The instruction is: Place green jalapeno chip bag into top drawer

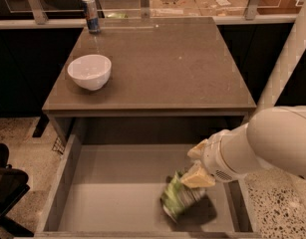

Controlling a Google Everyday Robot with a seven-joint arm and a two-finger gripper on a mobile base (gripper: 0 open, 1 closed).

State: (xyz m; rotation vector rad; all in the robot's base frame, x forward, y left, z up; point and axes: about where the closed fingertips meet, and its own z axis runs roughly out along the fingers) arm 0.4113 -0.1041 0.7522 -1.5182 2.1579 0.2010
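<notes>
The green jalapeno chip bag [180, 199] is low inside the open top drawer [112, 193], at its right front, on or just above the drawer floor and blurred by motion. My gripper [196, 162] hangs over the drawer's right side, just above the bag. Its two cream fingers [198, 176] stand apart and the bag is below them, no longer clamped between them. The lower finger is close to the bag's top edge; I cannot tell if it touches.
A white bowl [89, 71] stands on the brown table top [162, 63] at the left. A drink can [90, 14] stands at the back left. My white arm [272, 143] reaches in from the right. A dark chair [5, 188] is at the lower left.
</notes>
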